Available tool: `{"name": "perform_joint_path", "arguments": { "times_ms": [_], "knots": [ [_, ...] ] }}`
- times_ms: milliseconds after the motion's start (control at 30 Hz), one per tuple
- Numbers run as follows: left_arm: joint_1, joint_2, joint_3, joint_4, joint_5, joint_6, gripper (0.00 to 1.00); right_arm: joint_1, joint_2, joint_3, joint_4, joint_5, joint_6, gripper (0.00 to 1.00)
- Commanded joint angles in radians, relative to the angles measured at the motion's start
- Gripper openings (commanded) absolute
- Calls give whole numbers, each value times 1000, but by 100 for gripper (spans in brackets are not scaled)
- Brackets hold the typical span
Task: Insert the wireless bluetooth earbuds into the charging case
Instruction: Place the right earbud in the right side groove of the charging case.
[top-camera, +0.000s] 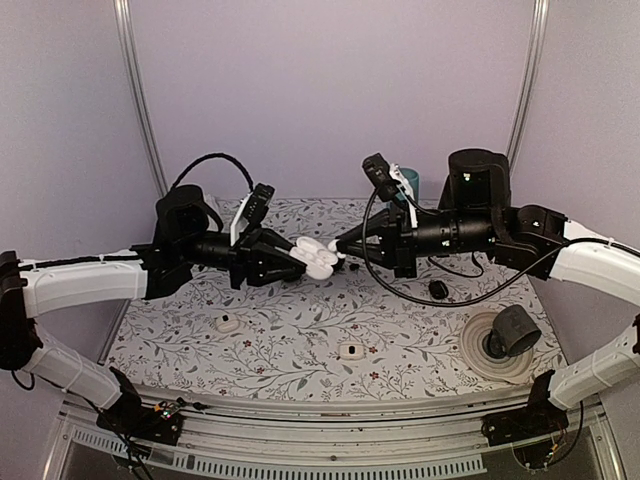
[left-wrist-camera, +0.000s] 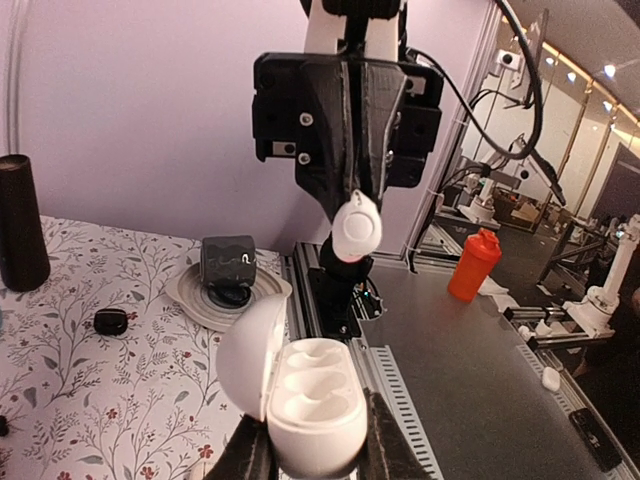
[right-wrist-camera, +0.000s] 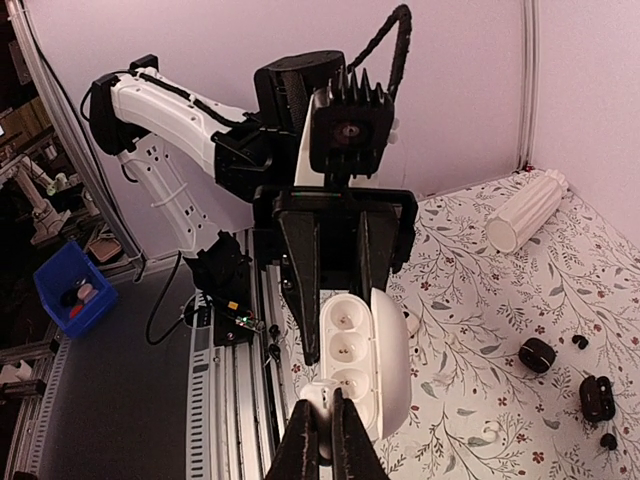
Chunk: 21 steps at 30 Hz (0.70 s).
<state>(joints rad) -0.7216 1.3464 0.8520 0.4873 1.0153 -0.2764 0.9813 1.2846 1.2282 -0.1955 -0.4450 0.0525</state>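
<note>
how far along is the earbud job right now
Done: the case is off the table with its lid open, clamped by the left gripper. In hand: the right gripper pinches one earbud just short of the case. Left: both wells look empty, so this bud needs seating, then the second one; whether it is among the small white pieces on the table, I cannot tell.

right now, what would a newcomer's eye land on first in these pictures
The left tool holds an open glossy white pebble-shaped plastic charging case in mid-air above the floral-patterned table. The right tool pinches a tiny white glossy earbud right in front of the case. At the table's right front, a dark grey cylinder sits on a white round dish.
</note>
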Motion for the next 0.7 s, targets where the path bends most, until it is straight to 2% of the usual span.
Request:
{"name": "perform_joint_path", "arguments": {
  "times_ms": [0, 667],
  "knots": [
    [-21, 11, 31, 9, 23, 17, 0, 17, 21, 40, -14, -16, -21, 4],
    [-40, 0, 56, 40, 57, -14, 0, 54, 72, 67, -70, 50, -42, 4]
  ]
}}
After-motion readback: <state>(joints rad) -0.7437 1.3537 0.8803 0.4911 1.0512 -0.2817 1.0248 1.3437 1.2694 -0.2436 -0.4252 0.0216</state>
